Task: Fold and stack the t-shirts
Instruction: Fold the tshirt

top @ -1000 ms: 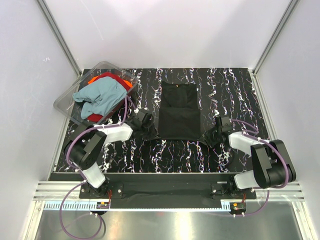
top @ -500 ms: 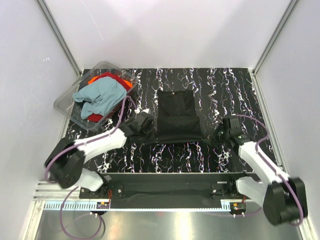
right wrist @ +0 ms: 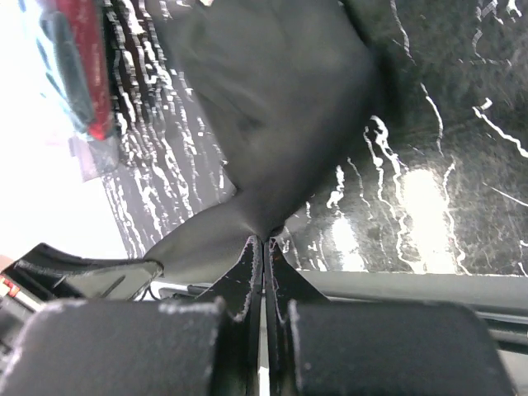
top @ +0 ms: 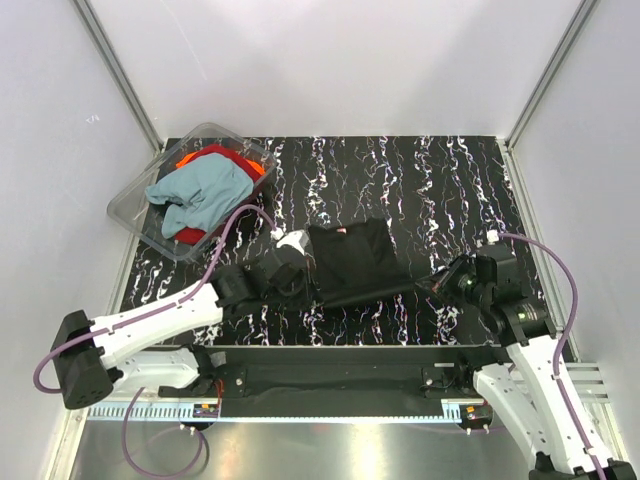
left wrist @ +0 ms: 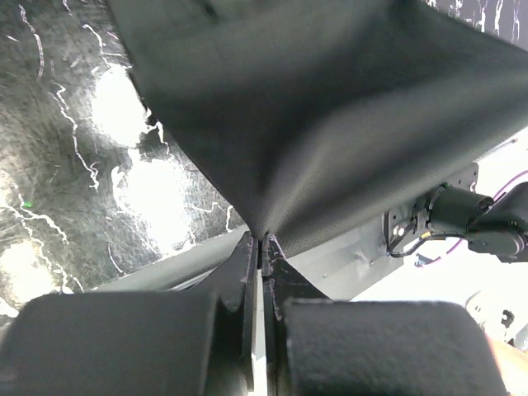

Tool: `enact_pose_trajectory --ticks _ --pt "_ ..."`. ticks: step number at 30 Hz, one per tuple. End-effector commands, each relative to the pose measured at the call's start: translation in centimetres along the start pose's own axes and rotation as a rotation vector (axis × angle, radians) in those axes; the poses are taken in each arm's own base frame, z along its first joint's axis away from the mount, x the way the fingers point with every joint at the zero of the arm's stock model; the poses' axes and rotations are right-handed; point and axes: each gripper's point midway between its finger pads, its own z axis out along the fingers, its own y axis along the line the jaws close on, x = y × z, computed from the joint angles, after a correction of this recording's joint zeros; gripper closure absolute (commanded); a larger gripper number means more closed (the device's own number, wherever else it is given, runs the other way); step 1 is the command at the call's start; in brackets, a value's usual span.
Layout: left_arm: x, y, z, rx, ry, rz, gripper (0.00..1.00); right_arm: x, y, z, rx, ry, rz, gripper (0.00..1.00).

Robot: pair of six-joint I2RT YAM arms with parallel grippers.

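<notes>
One table [top: 440, 180]: black marbled top, stretching away ahead of both grippers.
One tub [top: 130, 215]: clear plastic, beyond the left gripper [top: 300, 268] and out to its left, well apart from it.
Black t-shirt [top: 350, 262]: strung between the two grippers, its near edge raised off the table and the rest trailing away ahead of them. No sleeves show, so it looks already narrowed to a panel.
Teal-blue t-shirt [top: 205, 190]: crumpled in the tub, on top, far from either gripper.
Red and orange t-shirts [top: 225, 153]: under and behind the teal one in the tub, only partly showing.
Left gripper, wrist view [left wrist: 262, 243]: jaws pinched tight on the shirt's left near corner, and the cloth [left wrist: 330, 107] fans out from the pinch.
Right gripper [top: 437, 285]: also clamped, on the right near corner. Its wrist view [right wrist: 264, 241] shows the fabric [right wrist: 272, 124] drawn to a point between the fingers.
Progress: early, as I judge it. The first shirt is mid-fold, nothing is stacked, and three shirts wait unfolded.
Left to do: finish and lay this fold, then fold the other three and stack all four.
</notes>
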Motion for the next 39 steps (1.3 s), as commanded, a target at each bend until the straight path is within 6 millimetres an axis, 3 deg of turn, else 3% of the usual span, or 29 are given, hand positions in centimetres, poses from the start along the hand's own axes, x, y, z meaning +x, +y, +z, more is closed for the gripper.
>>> enact_pose_trajectory --ticks 1,7,10,14,15,19,23,24,25,27,28,30,31,34,36,39 --pt "-2.5 -0.8 -1.1 -0.019 -0.088 -0.014 1.00 -0.5 1.2 -0.8 -0.024 -0.004 -0.044 1.00" --pt "-5.2 -0.6 -0.4 -0.075 -0.111 -0.008 1.00 -3.7 3.7 0.0 -0.056 -0.083 -0.150 1.00" --pt "-7.1 -0.2 0.4 -0.092 -0.107 -0.008 1.00 -5.4 5.3 1.8 -0.059 -0.081 -0.192 1.00" --pt "-10.0 0.7 1.6 -0.119 -0.109 -0.019 1.00 -7.0 5.9 5.6 -0.013 -0.030 -0.233 1.00" --pt "-11.4 0.9 1.7 -0.120 -0.119 -0.025 1.00 -7.6 7.0 5.9 -0.031 -0.024 -0.260 1.00" --pt "-14.1 2.9 4.8 -0.153 -0.080 -0.054 1.00 -9.2 8.1 9.5 -0.030 0.006 -0.294 1.00" --pt "-17.4 4.7 7.6 -0.162 -0.059 -0.080 1.00 -10.7 8.3 13.9 0.000 0.059 -0.309 1.00" --pt "-18.8 4.2 7.8 -0.143 -0.074 -0.078 1.00 -10.9 8.1 14.7 0.012 0.066 -0.314 1.00" --pt "-18.9 4.8 9.3 -0.151 -0.047 -0.078 1.00 -11.4 8.1 15.5 0.014 0.063 -0.317 1.00" --pt "-21.5 4.3 10.0 -0.125 -0.078 -0.044 1.00 -12.1 7.5 17.8 0.036 0.081 -0.307 1.00" --pt "-21.6 5.1 11.6 -0.137 -0.053 -0.049 1.00 -12.8 7.5 18.5 0.036 0.079 -0.302 1.00" --pt "-23.9 5.2 12.3 -0.115 -0.075 -0.048 0.99 -13.2 6.9 20.6 0.048 0.109 -0.290 0.99" --pt "-23.7 6.2 13.9 -0.127 -0.046 -0.061 0.98 -13.4 6.0 21.9 0.068 0.124 -0.277 0.99" --pt "-25.4 7.5 16.0 -0.109 -0.033 -0.080 0.97 -14.4 5.7 23.6 0.076 0.123 -0.262 0.95" --pt "-26.8 8.6 17.1 -0.116 -0.045 -0.078 0.87 -14.8 4.9 25.1 0.092 0.130 -0.256 0.93" --pt "-29.1 9.6 17.5 -0.119 -0.083 -0.076 0.83 -16.4 4.5 26.6 0.091 0.114 -0.248 0.85"
